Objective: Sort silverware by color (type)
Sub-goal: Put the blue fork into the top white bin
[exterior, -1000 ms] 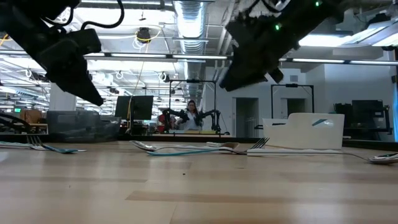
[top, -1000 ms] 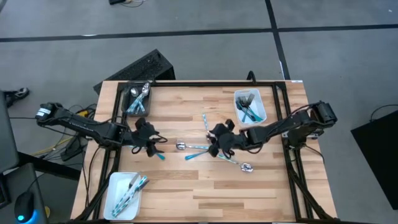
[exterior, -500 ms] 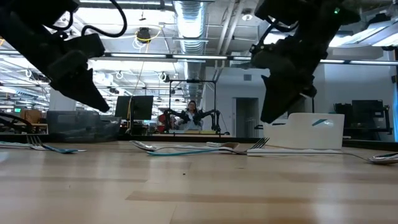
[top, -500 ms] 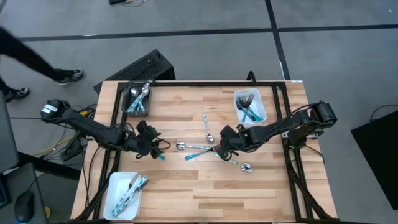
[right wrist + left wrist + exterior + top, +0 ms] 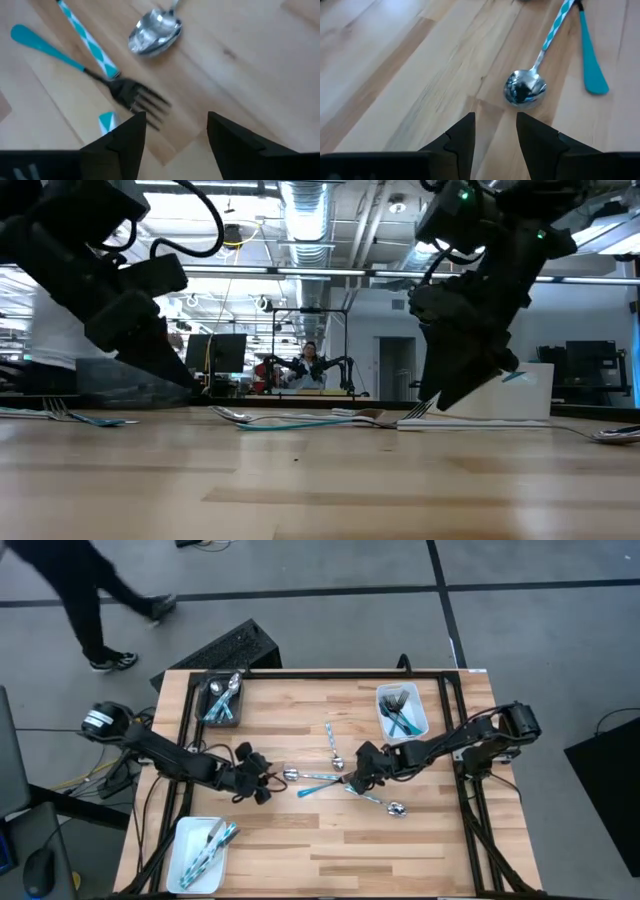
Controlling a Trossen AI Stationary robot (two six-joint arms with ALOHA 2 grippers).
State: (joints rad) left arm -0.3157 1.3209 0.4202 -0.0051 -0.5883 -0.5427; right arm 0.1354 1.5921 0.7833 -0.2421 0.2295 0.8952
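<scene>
Non-task items: table, containers, bystanders

Wooden table [image 5: 330, 850]; white tray [image 5: 382, 705] far right, white tray [image 5: 185, 845] near left, dark bin [image 5: 207, 690] far left. Person [image 5: 75, 590] walking beyond far-left corner; another person [image 5: 307, 367] in background.

Left gripper [image 5: 262, 780] is reaching toward frame centre, fingers parted; right gripper [image 5: 352, 781] is hovering centre, fingers apart.

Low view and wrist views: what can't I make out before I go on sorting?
- Dark bin, white tray: pieces overlap in the high view, too small to count.
- Fork: its tines run behind the right gripper in the right wrist view.
- Spoon: the edge of the left wrist view cuts off its handle.
- Low view: arms hide part of the cutlery row.
</scene>
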